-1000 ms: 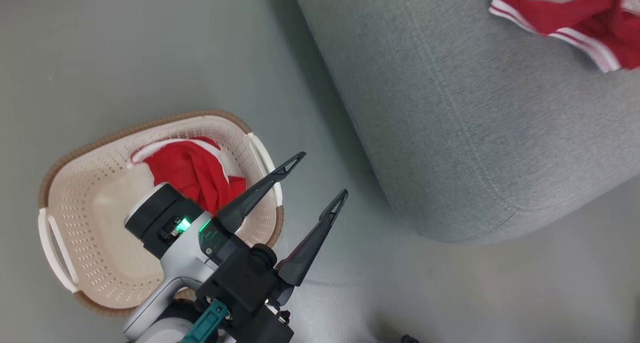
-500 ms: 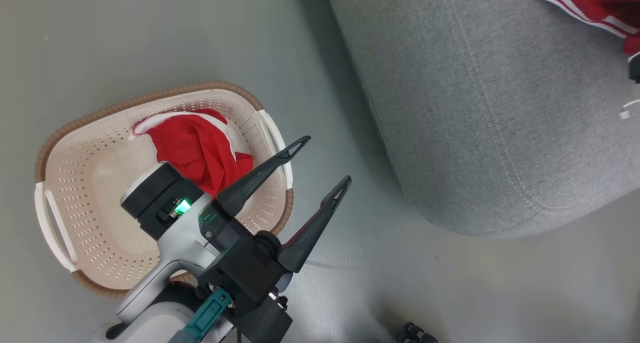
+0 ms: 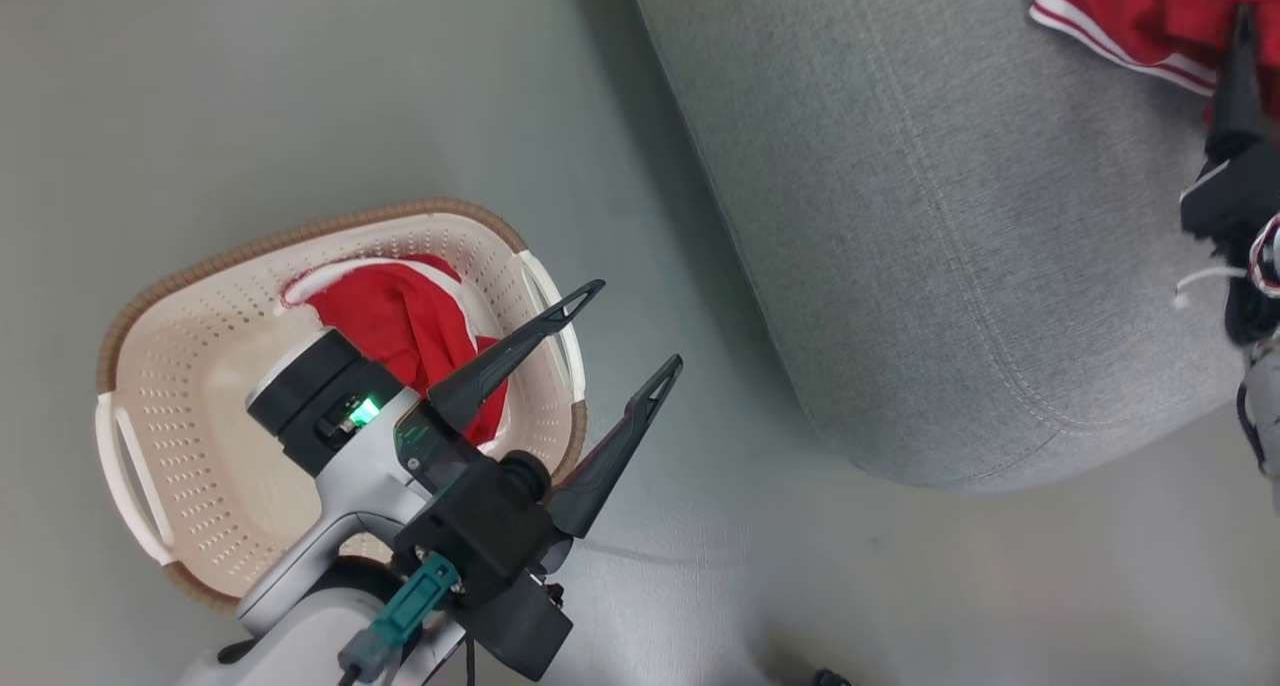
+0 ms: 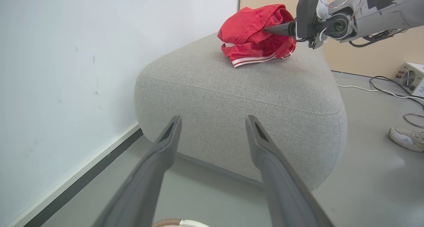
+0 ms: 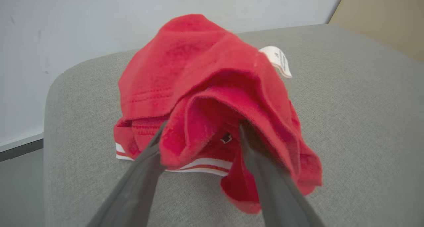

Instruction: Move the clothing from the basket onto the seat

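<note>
Clothing: the red clothing [image 5: 205,98] lies bunched in a heap on top of the seat [image 3: 950,216], well in from the seat's rounded front edge. Its white-striped hem is flat on the cushion and a white label [image 5: 276,60] sticks out on one side.
Second piece: a second red piece [image 3: 400,316] sits in the basket [image 3: 200,446], on the floor, off the seat's corner and apart from it.
Step in hand: by my reading, letting go of the heap on the seat. About half the load is across.
Doing it well: draw the fingers straight back along their own line and slightly up, slowly. A fold is draped over the tips and could drag toward the seat's edge if the arm swings sideways. Turn away from the seat only once the cloth has dropped free.
Right pincer: the right pincer [image 5: 202,126] is over the seat, jaws spread wide. A fold of clothing lies loose between them and over both tips, touching but not squeezed.
Left pincer: the left pincer [image 3: 640,324] is off the seat's corner, above the basket's seat-facing side. Its jaws are fully apart, holding nothing and touching nothing.
</note>
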### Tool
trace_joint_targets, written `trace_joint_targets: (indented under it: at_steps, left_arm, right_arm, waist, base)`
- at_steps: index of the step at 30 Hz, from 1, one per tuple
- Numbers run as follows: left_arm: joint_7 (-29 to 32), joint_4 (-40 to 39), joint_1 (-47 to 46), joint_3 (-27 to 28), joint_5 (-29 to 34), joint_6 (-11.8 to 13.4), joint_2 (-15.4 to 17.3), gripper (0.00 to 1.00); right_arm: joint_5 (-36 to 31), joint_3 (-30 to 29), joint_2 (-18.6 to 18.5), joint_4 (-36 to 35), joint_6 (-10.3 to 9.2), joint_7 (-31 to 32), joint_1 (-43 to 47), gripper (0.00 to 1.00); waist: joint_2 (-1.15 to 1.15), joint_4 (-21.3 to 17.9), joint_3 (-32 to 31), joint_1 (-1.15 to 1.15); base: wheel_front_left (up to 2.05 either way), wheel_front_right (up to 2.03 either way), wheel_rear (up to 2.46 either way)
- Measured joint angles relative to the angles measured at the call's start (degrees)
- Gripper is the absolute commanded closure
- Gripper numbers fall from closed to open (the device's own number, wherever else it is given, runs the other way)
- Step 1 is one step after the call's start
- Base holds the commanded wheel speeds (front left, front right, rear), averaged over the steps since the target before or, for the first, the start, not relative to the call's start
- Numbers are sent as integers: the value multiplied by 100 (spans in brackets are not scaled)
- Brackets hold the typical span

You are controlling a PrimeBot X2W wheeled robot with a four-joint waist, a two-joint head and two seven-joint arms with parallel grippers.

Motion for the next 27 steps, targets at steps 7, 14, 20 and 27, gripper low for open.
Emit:
trace_joint_targets:
  at_steps: [7, 14, 20, 27]
  left_arm:
    - [-198, 299, 155, 77, -58, 146, -98, 0]
    - [-437, 683, 351, 163, -304, 348, -313, 0]
    - [-608, 939, 570, 236, -393, 508, -485, 0]
    - [-784, 1237, 798, 379, -608, 733, -652, 0]
  right_arm:
    - [-51, 77, 67, 120, 49, -89, 355, 0]
    - [-93, 130, 200, -8, 46, -162, 777, 0]
    - [-210, 178, 315, -267, -10, -198, 1189, 0]
    - [-377, 252, 493, -880, -55, -200, 1707, 0]
  waist:
    - [0, 32, -320, 0]
    - [0, 181, -748, -1]
    - [-1, 390, -1078, -1]
    - [-1, 693, -1455, -1]
  base:
    - [0, 0, 0]
    - [0, 0, 0]
    - [0, 0, 0]
    - [0, 0, 0]
